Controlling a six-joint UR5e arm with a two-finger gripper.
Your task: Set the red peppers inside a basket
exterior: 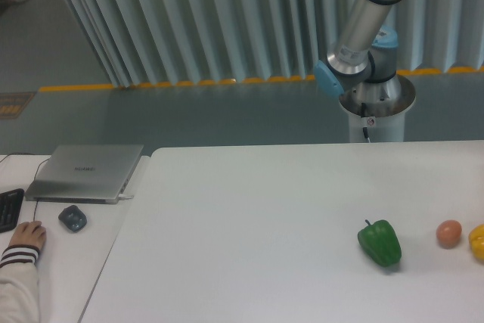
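Observation:
The red pepper is out of view, and no basket shows either. A green bell pepper (380, 242) lies on the white table (249, 217) at the right. Only the arm's base and lower links (363, 43) show at the back right, behind the table. The gripper is out of the frame.
A small orange-brown round object (448, 233) and a yellow pepper (477, 241) lie at the table's right edge. On a side desk at the left are a closed laptop (85, 172), a dark mouse (72, 218), a keyboard corner (7, 209) and a person's hand (28, 236).

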